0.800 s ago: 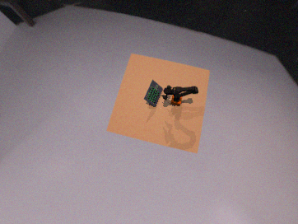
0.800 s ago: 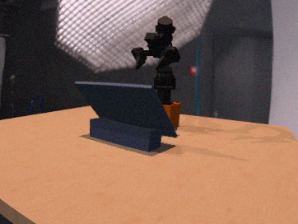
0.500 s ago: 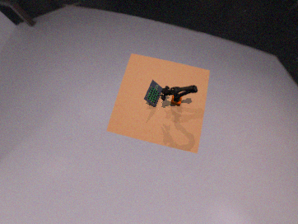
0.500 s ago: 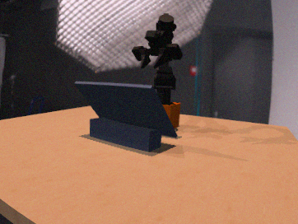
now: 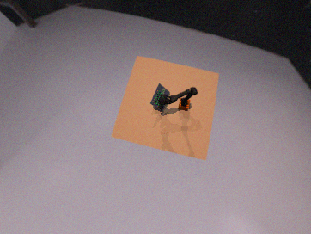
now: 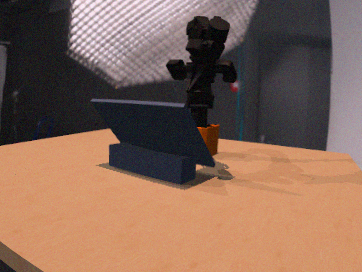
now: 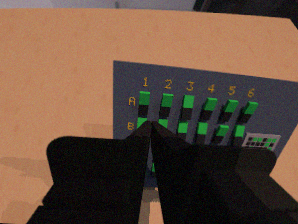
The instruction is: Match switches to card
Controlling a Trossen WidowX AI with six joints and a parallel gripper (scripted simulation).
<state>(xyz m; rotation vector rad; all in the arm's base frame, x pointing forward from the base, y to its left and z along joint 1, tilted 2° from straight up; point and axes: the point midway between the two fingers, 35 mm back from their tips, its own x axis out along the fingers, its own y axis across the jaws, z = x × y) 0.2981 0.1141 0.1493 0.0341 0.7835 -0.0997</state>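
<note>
The navy switch panel [image 5: 160, 87] [image 6: 150, 125] [image 7: 123, 75] is tilted on a block. In the wrist view, row A's far green halves show, from the column 1 switch [image 7: 144, 98] to the column 6 switch [image 7: 251, 107], with dark nearer halves; column 3's green looks brighter. Row B's green halves show partly; rows C and D are mostly hidden by the fingers. The small card [image 7: 261, 142] lies right of the grid, its lower part covered. My gripper [image 7: 150, 125] is shut and empty, its tips appearing over row B between columns 1 and 2. Contact cannot be told.
The panel's support block [image 6: 150, 163] stands on the wooden table [image 5: 133, 116] [image 6: 125, 220] [image 7: 60, 65]. The orange arm base [image 5: 184, 105] [image 6: 211, 139] is on the panel's switch side. The raised top edge of the panel faces the exterior view and hides the switches there.
</note>
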